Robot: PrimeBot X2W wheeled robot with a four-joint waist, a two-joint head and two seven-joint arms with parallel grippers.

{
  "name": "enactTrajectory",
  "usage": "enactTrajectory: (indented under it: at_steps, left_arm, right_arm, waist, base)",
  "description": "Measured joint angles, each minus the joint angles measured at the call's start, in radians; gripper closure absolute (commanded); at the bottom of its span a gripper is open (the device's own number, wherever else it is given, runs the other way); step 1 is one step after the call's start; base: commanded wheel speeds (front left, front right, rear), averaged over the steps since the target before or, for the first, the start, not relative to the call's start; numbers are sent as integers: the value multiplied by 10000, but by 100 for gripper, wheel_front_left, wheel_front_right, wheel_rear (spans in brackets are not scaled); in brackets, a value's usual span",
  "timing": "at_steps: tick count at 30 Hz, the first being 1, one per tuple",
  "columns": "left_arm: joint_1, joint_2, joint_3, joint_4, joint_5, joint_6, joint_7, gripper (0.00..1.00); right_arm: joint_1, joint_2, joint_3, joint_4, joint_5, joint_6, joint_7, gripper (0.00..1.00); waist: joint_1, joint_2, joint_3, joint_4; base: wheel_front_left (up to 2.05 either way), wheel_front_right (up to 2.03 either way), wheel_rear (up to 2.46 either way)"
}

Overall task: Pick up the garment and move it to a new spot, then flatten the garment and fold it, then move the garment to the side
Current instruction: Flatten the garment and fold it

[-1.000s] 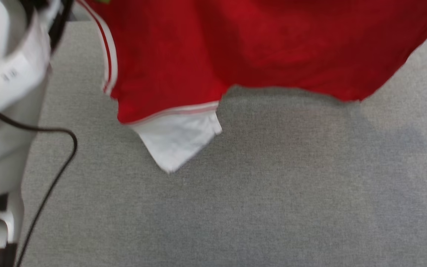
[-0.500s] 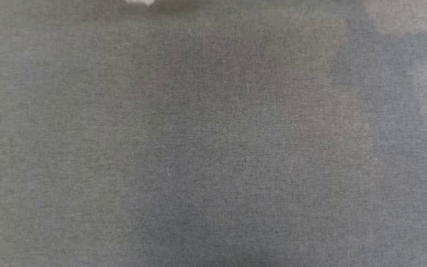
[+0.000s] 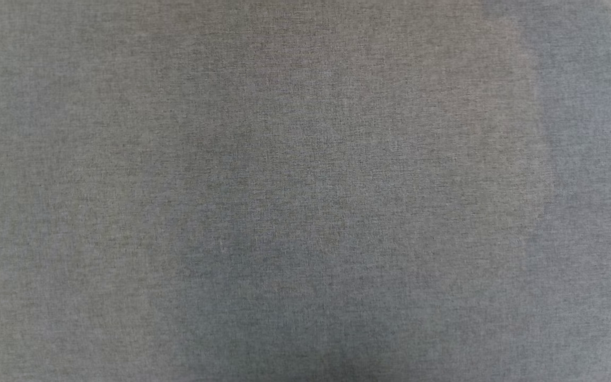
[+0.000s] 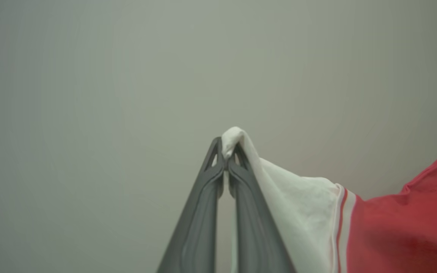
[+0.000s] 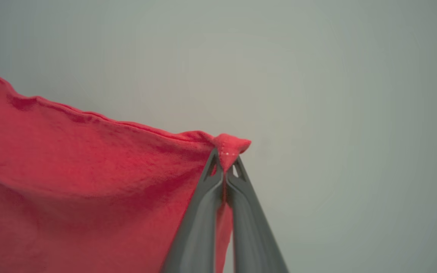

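The left gripper (image 4: 225, 157) had its two long dark fingers (image 4: 199, 212) pressed close together. They were pinching the tip of a soft white short sleeve (image 4: 294, 197). That sleeve belonged to the garment (image 4: 400, 227), a red jersey shirt of soft cloth. It had a red-and-white striped trim (image 4: 341, 227) where the sleeve met the body. From the pinched tip the cloth ran toward 4 o'clock in the left wrist view, so the shirt hung from the grip and did not lie flat.

The right gripper (image 5: 224, 167) also had its fingers squeezed nearly shut. A little red corner (image 5: 233, 146) of the shirt poked out past the tips. From there a hemmed red edge (image 5: 127, 124) stretched toward 10 o'clock, and the rest of the cloth spread toward 8 o'clock.

The two held spots were probably far apart on the shirt, so that it would open out wide and come down without bunching. The edge looked fairly tight, which fits that idea.

In the head view lay the grey woven table (image 3: 305, 191), with soft shadows at 6 o'clock and 2 o'clock. It was likely the place where the shirt would be laid down. I could not tell what the pale blurry background behind the fingers was. The flattening and folding were not yet done.
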Motion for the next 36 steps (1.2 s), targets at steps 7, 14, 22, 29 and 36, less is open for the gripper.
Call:
enactTrajectory:
  at_steps: [7,14,22,29,36]
  left_arm:
    - [1527,-2,-629,685,-431,0,-487,100]
    - [3375,25,-765,844,-834,0,-723,100]
    - [6595,242,-267,-523,-1181,165,-775,100]
    - [10197,502,-211,-1672,-1521,481,-775,100]
    - [13257,917,-305,-2847,-1979,972,-744,100]
  right_arm:
    - [1042,224,1016,995,675,0,-876,100]
    - [2247,380,1983,1467,1275,0,-1511,100]
    - [4184,163,3099,1244,2017,0,-1987,100]
    - [6441,-318,3998,464,2295,0,-2165,100]
    - [8751,-715,4429,-349,2959,0,-2245,100]
  waist:
    - [-1,0,-43,41]
    - [-1,0,-463,132]
    - [-2,0,-1391,199]
    - [-3,0,-2445,294]
    - [-3,0,-3539,400]
  base:
    - [0,0,0]
    - [0,0,0]
    - [0,0,0]
    - [0,0,0]
    - [0,0,0]
